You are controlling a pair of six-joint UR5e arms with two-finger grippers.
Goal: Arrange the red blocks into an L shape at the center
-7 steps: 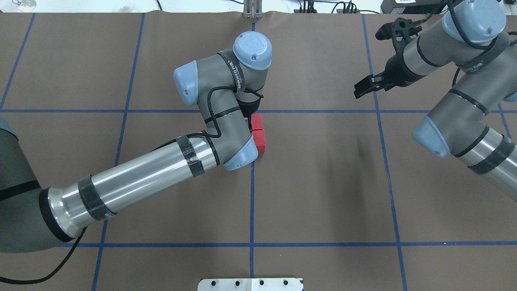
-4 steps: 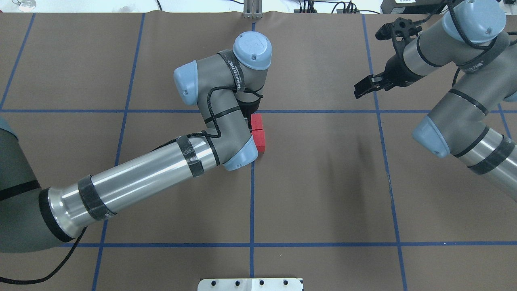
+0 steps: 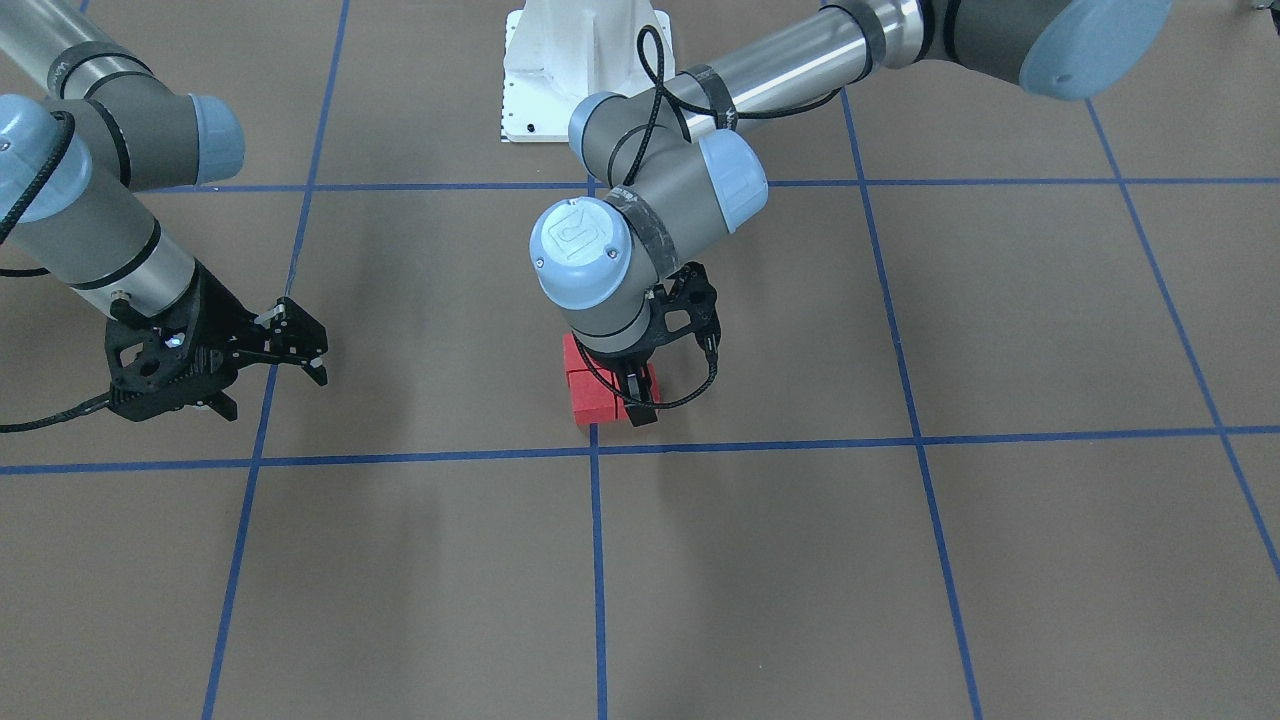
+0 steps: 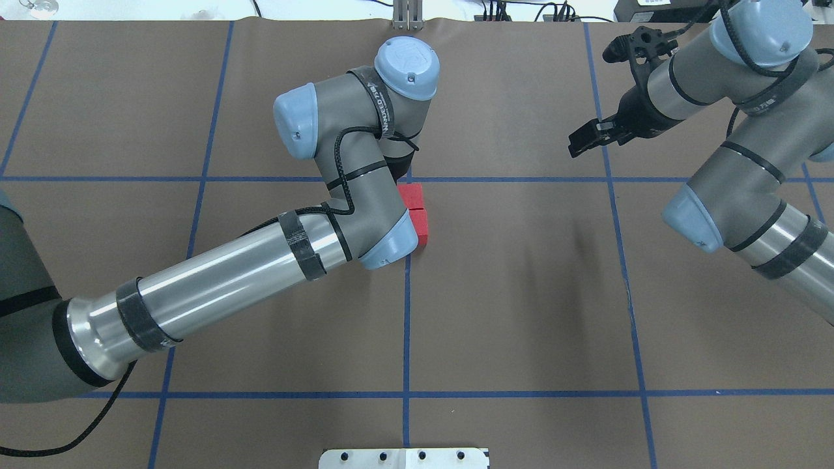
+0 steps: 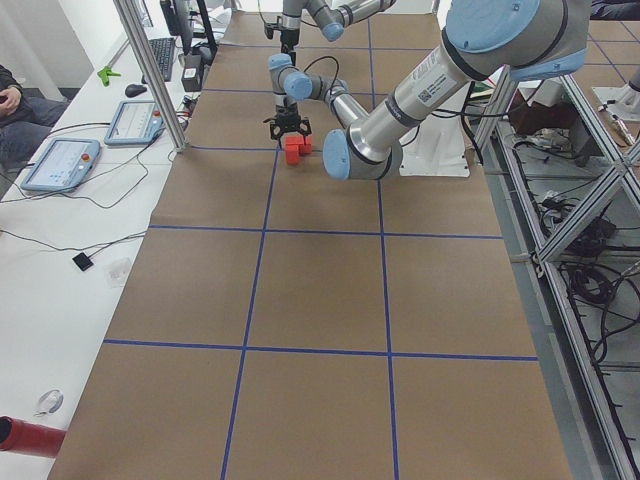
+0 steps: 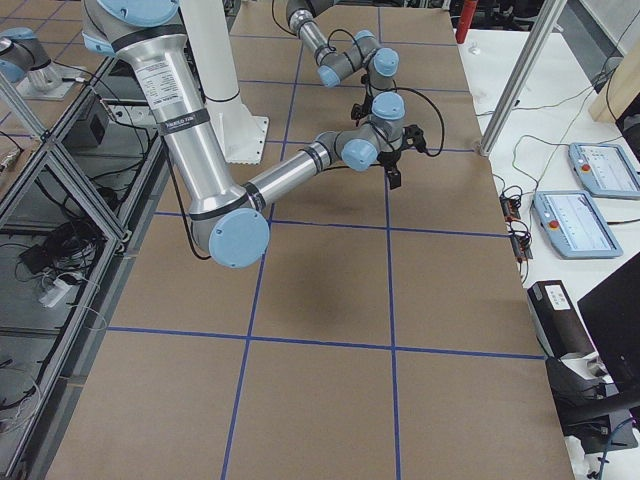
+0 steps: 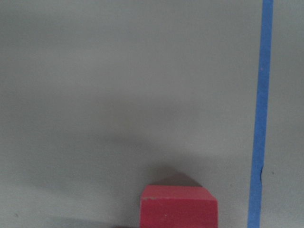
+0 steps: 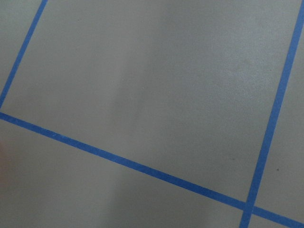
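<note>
Red blocks (image 3: pixel 588 392) lie close together just on the robot's side of the center crossing (image 3: pixel 594 451). Two show in the overhead view (image 4: pixel 417 212), touching in a short column; the left wrist hides the rest. A third block (image 3: pixel 651 381) shows beside them under my left gripper (image 3: pixel 640 404). That gripper hangs just over the blocks, seems open and holds nothing. The left wrist view shows one block (image 7: pixel 178 206) resting on the surface. My right gripper (image 3: pixel 300 350) is open and empty, far off to the side; it also shows in the overhead view (image 4: pixel 582 138).
The brown surface is marked with blue tape lines (image 4: pixel 521 179). The white base plate (image 4: pixel 404 458) sits at the near edge. My left forearm (image 4: pixel 215 280) stretches across the near-left squares. Cables and monitors lie beyond the far edge.
My left wrist has lifted and shifted slightly away from the blocks, which stayed in place. The right arm drifted a little.
</note>
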